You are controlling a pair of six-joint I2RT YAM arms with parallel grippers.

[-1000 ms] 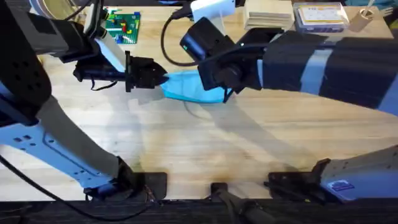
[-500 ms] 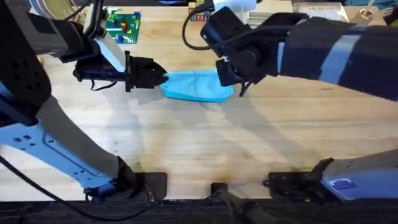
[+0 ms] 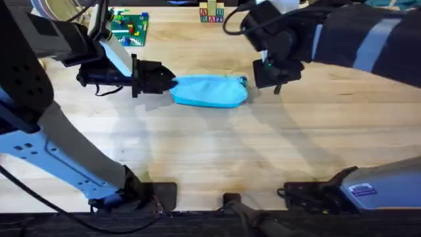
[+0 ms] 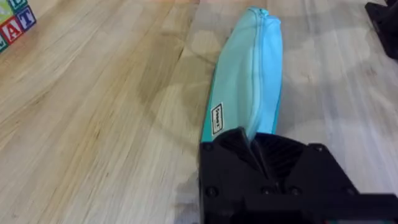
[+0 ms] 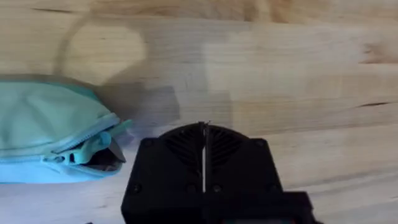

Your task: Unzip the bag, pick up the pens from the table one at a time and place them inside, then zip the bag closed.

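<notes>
The light blue bag [image 3: 209, 91] lies lengthwise on the table [image 3: 210, 151], zipper seam up. My left gripper [image 3: 172, 83] is shut on the bag's left end. The left wrist view shows the fingers [image 4: 224, 149] pinching the fabric, with the bag [image 4: 245, 74] stretching away from them. At the bag's right end sits the teal zipper pull [image 3: 242, 81]. My right gripper [image 3: 271, 82] hovers just right of it, apart from the bag. In the right wrist view that gripper [image 5: 203, 134] is shut on nothing, beside the pull [image 5: 93, 146] and a small gap in the zipper. The pens are out of view.
A green brick plate [image 3: 128, 26] lies at the back left. Alphabet blocks [image 3: 212, 13] stand at the back centre, and they also sit off to one side in the left wrist view [image 4: 12, 25]. Bare wood spreads in front of the bag.
My right gripper has travelled right along the bag and off its right end, uncovering the whole bag. The left gripper has kept its hold without moving.
</notes>
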